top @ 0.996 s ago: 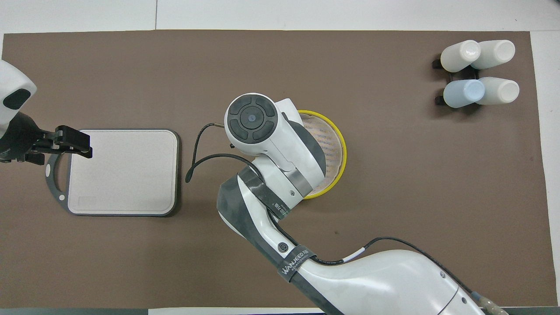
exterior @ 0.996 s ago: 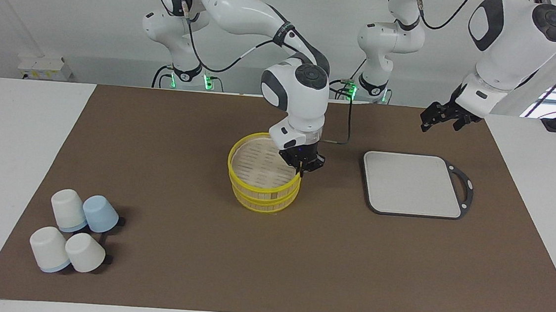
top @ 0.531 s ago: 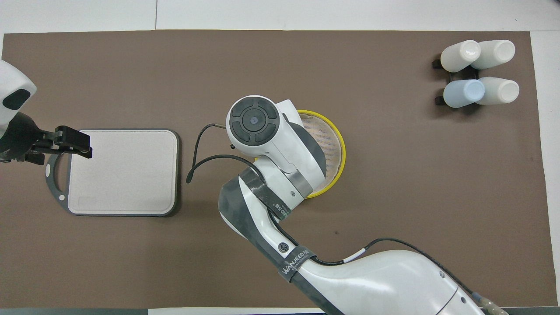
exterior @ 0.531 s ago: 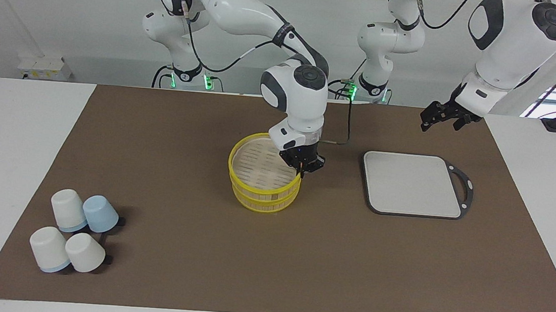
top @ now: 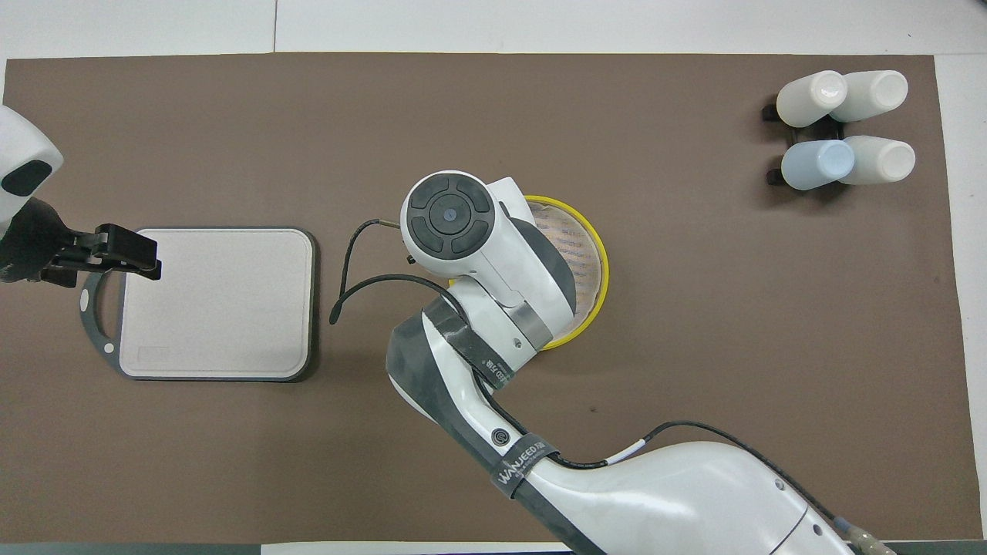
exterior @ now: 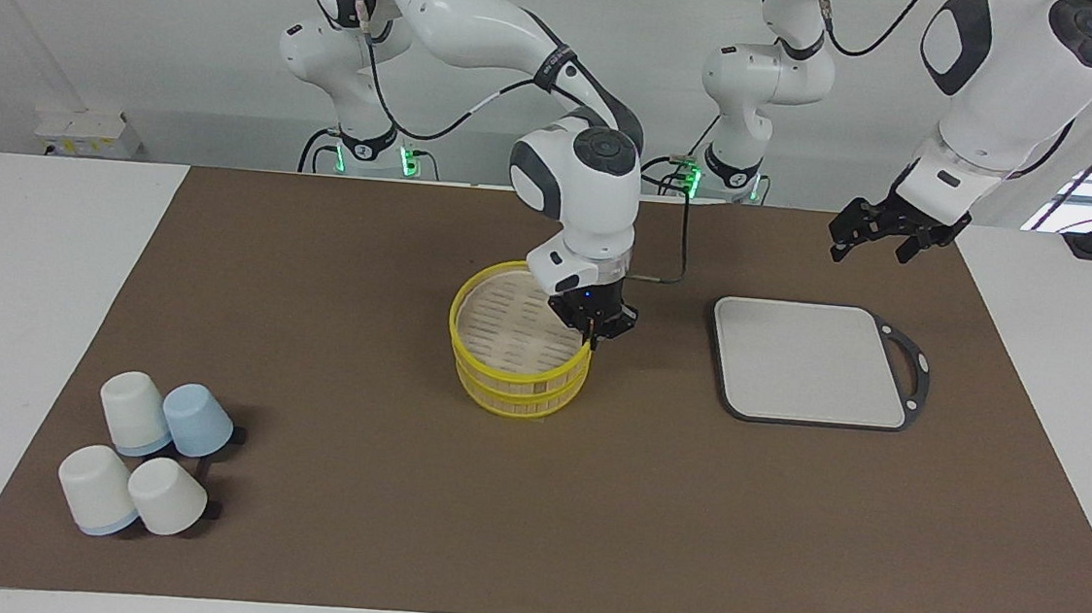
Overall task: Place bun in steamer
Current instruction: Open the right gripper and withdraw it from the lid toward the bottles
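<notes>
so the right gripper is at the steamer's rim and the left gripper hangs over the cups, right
Not quite. The right gripper is at the steamer rim, but the left gripper hangs by the grey board, not the cups. The facing view shows it.

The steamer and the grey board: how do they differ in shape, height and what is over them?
The steamer is round, yellow-rimmed and stands in two tiers; the grey board is rectangular and flat. The right gripper is at the steamer's rim; the left gripper hangs by the board's edge. Both hold no bun.
</notes>
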Available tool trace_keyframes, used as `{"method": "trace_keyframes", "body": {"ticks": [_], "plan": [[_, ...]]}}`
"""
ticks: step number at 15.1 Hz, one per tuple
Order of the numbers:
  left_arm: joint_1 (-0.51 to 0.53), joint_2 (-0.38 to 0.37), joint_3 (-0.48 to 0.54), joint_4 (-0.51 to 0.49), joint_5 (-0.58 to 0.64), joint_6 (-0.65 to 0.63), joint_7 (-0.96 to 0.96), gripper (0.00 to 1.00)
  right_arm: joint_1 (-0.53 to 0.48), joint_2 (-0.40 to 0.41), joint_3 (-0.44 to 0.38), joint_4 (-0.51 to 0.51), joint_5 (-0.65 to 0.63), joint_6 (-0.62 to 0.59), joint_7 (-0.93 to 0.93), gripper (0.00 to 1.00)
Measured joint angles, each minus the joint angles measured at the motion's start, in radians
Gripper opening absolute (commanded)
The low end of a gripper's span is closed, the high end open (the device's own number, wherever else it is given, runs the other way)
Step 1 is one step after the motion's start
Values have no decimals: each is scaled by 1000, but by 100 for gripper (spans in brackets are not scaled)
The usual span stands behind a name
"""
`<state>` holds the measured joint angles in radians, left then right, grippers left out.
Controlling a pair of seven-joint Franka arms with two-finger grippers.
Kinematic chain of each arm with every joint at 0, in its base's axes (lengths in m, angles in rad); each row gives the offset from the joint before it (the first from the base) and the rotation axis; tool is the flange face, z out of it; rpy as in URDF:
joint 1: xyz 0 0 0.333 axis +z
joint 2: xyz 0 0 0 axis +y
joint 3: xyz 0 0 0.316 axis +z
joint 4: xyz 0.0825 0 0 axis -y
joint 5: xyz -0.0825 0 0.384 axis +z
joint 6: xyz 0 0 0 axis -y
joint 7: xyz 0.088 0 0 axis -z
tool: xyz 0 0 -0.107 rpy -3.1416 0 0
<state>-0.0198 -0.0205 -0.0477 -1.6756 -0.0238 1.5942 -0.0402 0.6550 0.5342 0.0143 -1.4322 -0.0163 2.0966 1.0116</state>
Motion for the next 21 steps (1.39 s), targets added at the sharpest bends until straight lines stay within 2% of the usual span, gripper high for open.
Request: {"method": "trace_keyframes", "body": {"ticks": [3, 4, 5, 6, 10, 15, 18, 21], "plan": [[1, 0, 2, -1, 0, 1, 5, 100, 2, -6, 0, -25, 0, 31, 0, 0], [1, 0, 4, -1, 0, 1, 5, 100, 2, -8, -1, -28, 0, 32, 0, 15], [1, 0, 5, -1, 0, 1, 5, 100, 2, -9, -1, -30, 0, 35, 0, 62], [2, 0, 6, -1, 0, 1, 5, 100, 2, -9, 0, -34, 1, 36, 0, 100], [2, 0, 6, -1, 0, 1, 5, 100, 3, -9, 0, -43, -2, 24, -1, 100], [2, 0, 6, -1, 0, 1, 5, 100, -15, -33, -10, 39, -8, -67, -85, 100], [2, 0, 6, -1, 0, 1, 5, 100, -97, -81, -17, 53, -10, -118, -271, 100], [2, 0, 6, -1, 0, 1, 5, 100, -234, -128, -19, 56, -10, -191, -512, 100]]}}
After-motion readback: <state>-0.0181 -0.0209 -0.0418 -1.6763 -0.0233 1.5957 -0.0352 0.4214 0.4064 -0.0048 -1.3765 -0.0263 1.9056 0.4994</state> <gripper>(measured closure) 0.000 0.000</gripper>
